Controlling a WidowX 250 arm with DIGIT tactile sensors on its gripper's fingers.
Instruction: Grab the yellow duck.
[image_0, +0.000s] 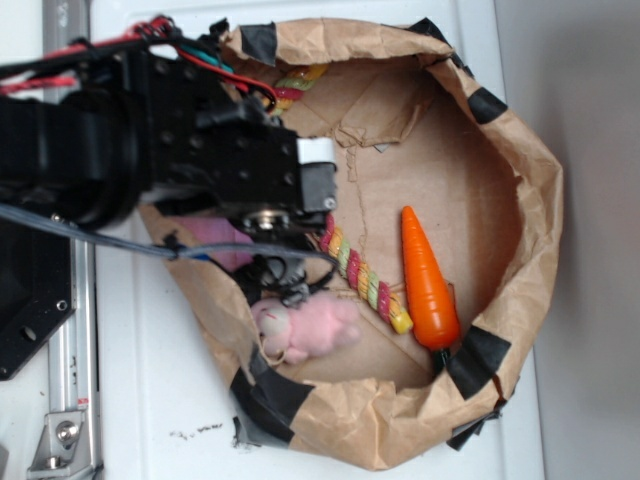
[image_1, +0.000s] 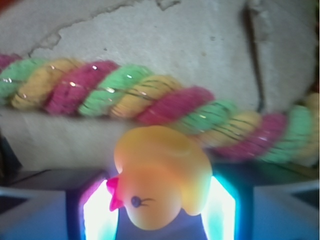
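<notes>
Nearly There: Duck Sits Between the Pincer's Fingers

Look at your wrist view: the yellow duck (image_1: 162, 175) sits right between the two glowing fingers (image_1: 97, 210) of the pincer (image_1: 160, 212), head toward the camera, red beak pointing left. Both fingers seem to press its sides, so I'd judge the pincer closed on it, though you haven't lifted it clear yet. From outside, the arm hides the duck completely, down inside the paper bag (image_0: 530, 200). What's left, by my reading, is raising it out. Count with me: one duck, one striped rope (image_1: 150, 100) just behind it, one carrot (image_0: 428, 280), one pink bunny (image_0: 305, 330).
</notes>
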